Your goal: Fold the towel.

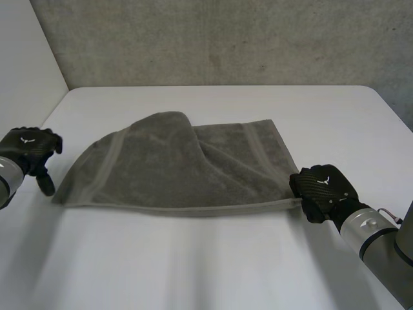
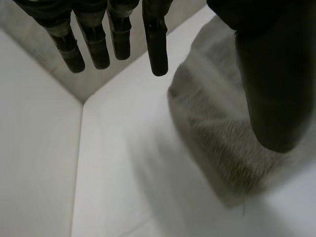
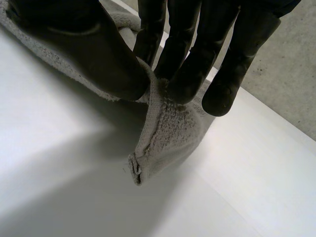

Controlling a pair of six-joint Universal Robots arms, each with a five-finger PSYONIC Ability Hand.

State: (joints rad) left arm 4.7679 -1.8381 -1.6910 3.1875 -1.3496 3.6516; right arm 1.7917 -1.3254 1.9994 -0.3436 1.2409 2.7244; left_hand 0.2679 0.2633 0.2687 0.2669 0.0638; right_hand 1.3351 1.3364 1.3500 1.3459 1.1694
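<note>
A grey towel [image 1: 174, 165] lies folded over itself on the white table [image 1: 213, 258], its upper layer rumpled into a hump at the back. My right hand [image 1: 322, 190] is at the towel's near right corner [image 3: 168, 133], pinching that corner between thumb and fingers. My left hand [image 1: 29, 152] hovers just off the towel's left corner [image 2: 222, 148], fingers [image 2: 113, 39] straight and apart from the thumb [image 2: 271, 89], holding nothing.
A grey concrete wall [image 1: 226, 39] stands behind the table. A white wall panel [image 1: 26, 58] closes in the left side. Bare tabletop stretches in front of the towel.
</note>
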